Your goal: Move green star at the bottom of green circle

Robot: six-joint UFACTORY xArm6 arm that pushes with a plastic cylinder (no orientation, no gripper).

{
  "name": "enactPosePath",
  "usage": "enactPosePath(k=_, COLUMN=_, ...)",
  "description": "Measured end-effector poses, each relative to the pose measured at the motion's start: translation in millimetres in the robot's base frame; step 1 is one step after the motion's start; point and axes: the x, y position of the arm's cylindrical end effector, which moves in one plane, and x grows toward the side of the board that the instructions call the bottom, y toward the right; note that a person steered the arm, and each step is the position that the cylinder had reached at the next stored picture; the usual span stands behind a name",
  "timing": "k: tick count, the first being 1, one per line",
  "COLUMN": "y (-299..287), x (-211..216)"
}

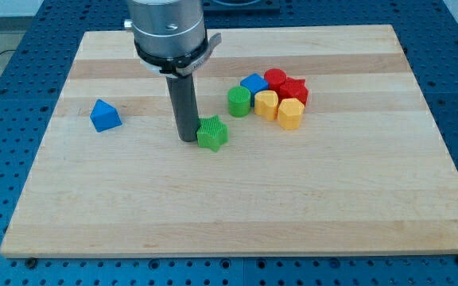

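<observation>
Near the middle of the table (237, 206), my tip (188, 139) stands touching the left side of the green star (212, 133). The end effector is just a plain dark rod, with nothing to open or close and holding nothing; it bears against the block from the side.

The green star lies to the left of and nearer than the green circle (238, 101), close to it but apart. The green circle sits at the left edge of a tight cluster: a blue block (254, 83) just beyond it, a yellow block (266, 104) close on its right, another yellow block (290, 114) further right, and two red blocks (286, 84) behind the yellow ones.

I judge the pushing step to be in hand and nearly done. The star needs only a short push to the right to sit directly on the near side of the green circle. With my tip on the star's left, the contact suits that. The push should run straight right and stop early, lest the star drift far and nudge the circle or the yellow block. A blue triangular block (104, 116) stands well apart on the left, out of the way.
</observation>
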Motion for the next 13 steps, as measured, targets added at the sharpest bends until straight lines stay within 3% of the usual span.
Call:
enactPosePath(k=1, y=-25, x=3)
enactPosePath(k=2, y=-27, x=34)
enactPosePath(k=3, y=5, x=49)
enactPosePath(k=5, y=54, x=26)
enactPosePath(k=7, y=12, x=30)
enactPosePath(k=9, y=52, x=10)
enactPosePath(k=13, y=60, x=1)
